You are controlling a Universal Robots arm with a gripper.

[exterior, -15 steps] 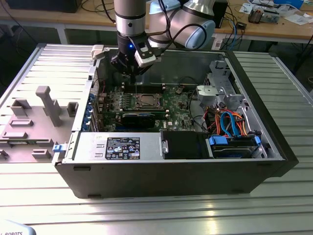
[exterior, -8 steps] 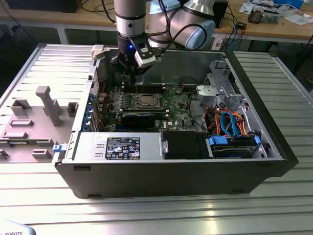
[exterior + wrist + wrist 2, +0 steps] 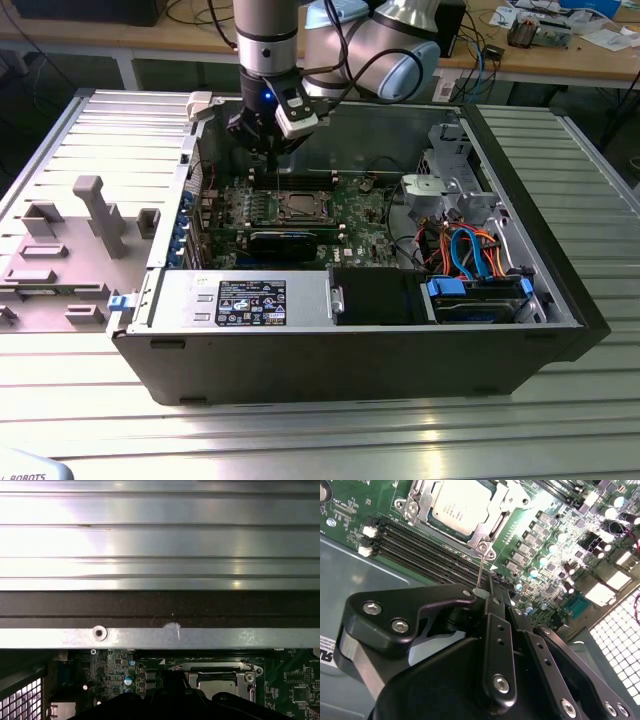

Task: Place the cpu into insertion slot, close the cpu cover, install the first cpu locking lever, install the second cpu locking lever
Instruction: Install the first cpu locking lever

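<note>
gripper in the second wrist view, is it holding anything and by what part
The gripper pinches a thin wire lever by its free end; the lever runs to the cpu cover corner.

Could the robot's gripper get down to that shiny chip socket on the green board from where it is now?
Probably yes. The gripper hangs inside the open case, over the green board, a little to the exterior view's left of the insertion slot. The cpu sits there under the cpu cover, with nothing standing above it.

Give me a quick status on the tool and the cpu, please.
Tool shut on a thin lever, beside the slot. Cpu seated in slot, cover closed over it. Nothing in the way.
</note>
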